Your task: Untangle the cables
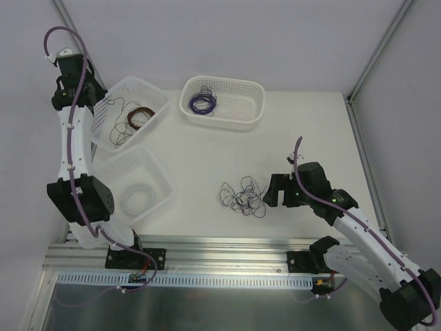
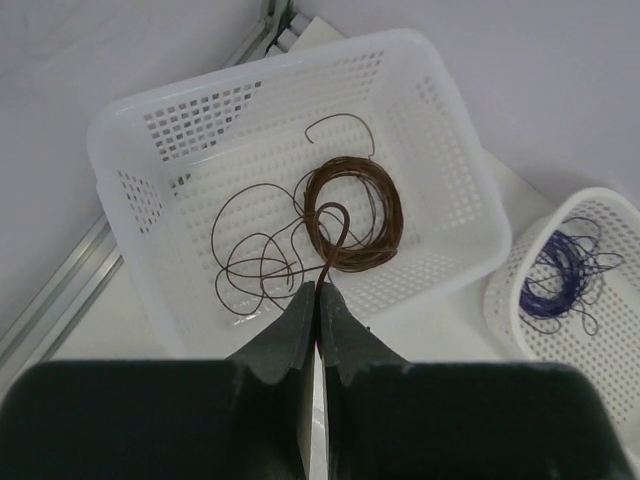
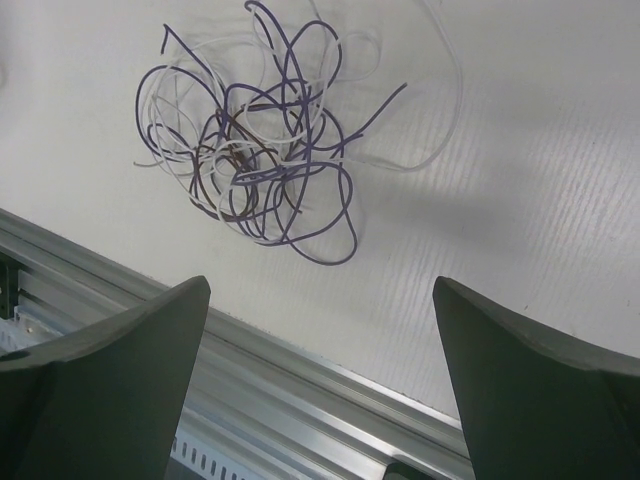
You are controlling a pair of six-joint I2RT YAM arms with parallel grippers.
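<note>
The tangled cables (image 1: 242, 196) lie on the table in front of the arms as a loose clump of purple, whitish and brown wire. In the right wrist view the clump (image 3: 250, 160) lies ahead of the jaws. My right gripper (image 1: 275, 192) is open and empty just right of the clump, with its wide gap (image 3: 320, 290) over the table top. My left gripper (image 1: 98, 98) is at the far left, above a white basket (image 1: 148, 86). It is shut (image 2: 318, 287) on the end of a brown wire (image 2: 335, 235), which hangs above a brown coil (image 2: 352, 210) in that basket.
Loose brown loops (image 2: 255, 250) lie beside the coil in the basket (image 2: 440, 150). A second basket (image 1: 255, 89) at the back holds a purple coil (image 1: 202, 102). A third basket (image 1: 162, 172) at the near left holds a whitish coil (image 1: 138, 196). An aluminium rail (image 1: 227, 243) runs along the front edge.
</note>
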